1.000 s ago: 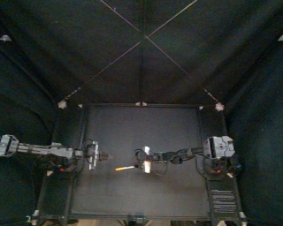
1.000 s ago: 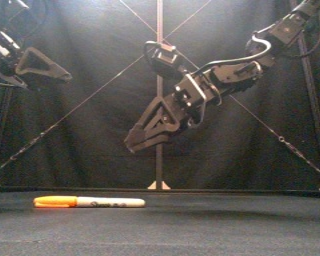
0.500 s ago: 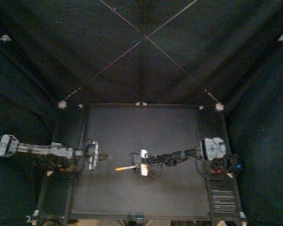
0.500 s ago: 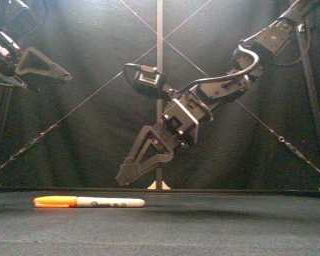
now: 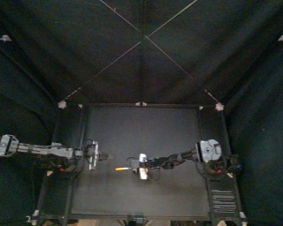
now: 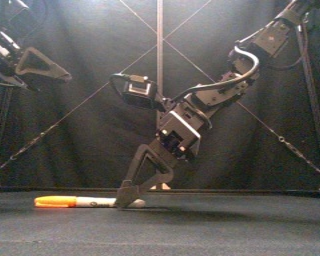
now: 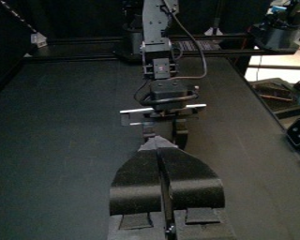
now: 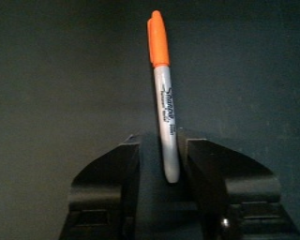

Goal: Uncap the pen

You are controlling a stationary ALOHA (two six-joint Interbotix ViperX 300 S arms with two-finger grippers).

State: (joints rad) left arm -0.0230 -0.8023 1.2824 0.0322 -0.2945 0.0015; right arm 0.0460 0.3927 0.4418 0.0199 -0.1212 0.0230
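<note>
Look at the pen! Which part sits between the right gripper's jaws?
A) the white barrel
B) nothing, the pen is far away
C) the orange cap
A: in the right wrist view, the white barrel of the pen lies between the open jaws of the right gripper, and the orange cap sticks out beyond them.
</note>
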